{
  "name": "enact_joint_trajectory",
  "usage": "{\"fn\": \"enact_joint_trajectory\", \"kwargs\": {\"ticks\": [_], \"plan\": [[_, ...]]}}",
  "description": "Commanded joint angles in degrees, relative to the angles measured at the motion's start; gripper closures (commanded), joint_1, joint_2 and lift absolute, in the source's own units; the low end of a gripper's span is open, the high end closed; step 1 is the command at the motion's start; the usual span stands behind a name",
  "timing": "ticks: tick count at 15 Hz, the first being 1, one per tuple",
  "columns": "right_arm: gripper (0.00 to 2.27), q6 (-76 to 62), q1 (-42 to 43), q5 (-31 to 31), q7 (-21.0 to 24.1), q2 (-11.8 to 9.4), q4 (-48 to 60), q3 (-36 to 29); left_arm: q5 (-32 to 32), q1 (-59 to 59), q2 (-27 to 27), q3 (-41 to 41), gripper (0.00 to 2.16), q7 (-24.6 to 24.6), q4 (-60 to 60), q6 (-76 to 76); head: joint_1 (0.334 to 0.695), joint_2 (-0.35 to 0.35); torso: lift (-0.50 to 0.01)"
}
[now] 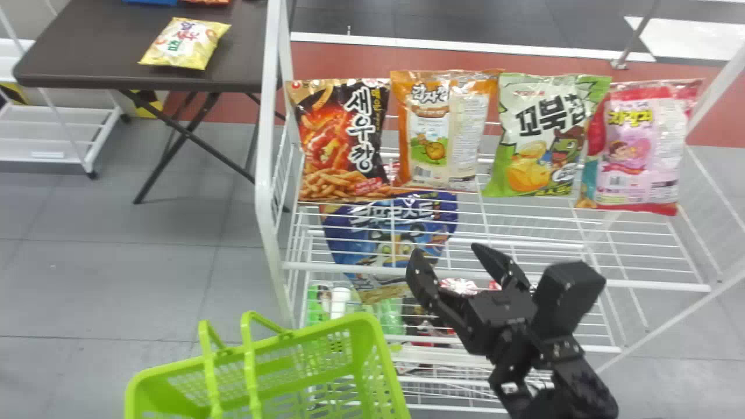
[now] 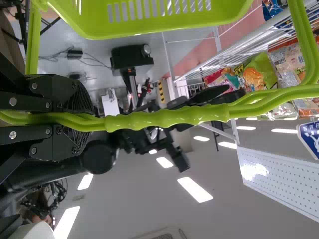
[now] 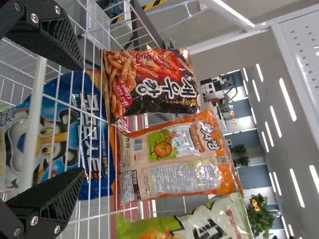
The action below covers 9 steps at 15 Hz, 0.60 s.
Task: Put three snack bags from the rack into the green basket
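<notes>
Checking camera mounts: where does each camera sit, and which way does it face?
Head view: on the head, facing forward and down over the green basket and rack; right gripper in.
Left wrist view: on that wrist, facing past the left gripper and basket handle.
Right wrist view: on that wrist, facing snack bags past the right gripper.
Head and right wrist views share the blue snack bag.

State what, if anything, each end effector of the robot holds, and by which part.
The left end effector holds the green basket by its handles. The right end effector holds nothing; its fingers are apart at the rack.
</notes>
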<state>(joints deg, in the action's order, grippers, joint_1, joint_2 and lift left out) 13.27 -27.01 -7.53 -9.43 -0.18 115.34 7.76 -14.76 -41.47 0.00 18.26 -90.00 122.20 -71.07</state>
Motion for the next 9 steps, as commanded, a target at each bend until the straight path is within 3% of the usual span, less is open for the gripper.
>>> {"fn": "enact_joint_trajectory", "kwargs": {"ticks": [1,5,9], "plan": [[0.09,1.8,7.8,-0.1,1.4,0.2,-5.1,3.1,0.0,0.3,-0.1,0.1,2.15,-0.6,0.1,-0.6,0.695,-0.002,0.000],[0.09,4.1,19.0,-0.2,4.8,0.2,-13.1,7.5,0.3,2.3,-0.1,0.0,2.15,-0.6,-0.4,-1.5,0.695,0.078,0.000],[0.09,3.2,28.5,-0.3,7.2,0.2,-22.3,9.3,-0.2,5.1,0.3,-0.4,2.15,-0.6,-2.7,-3.6,0.695,0.113,0.000]]}}
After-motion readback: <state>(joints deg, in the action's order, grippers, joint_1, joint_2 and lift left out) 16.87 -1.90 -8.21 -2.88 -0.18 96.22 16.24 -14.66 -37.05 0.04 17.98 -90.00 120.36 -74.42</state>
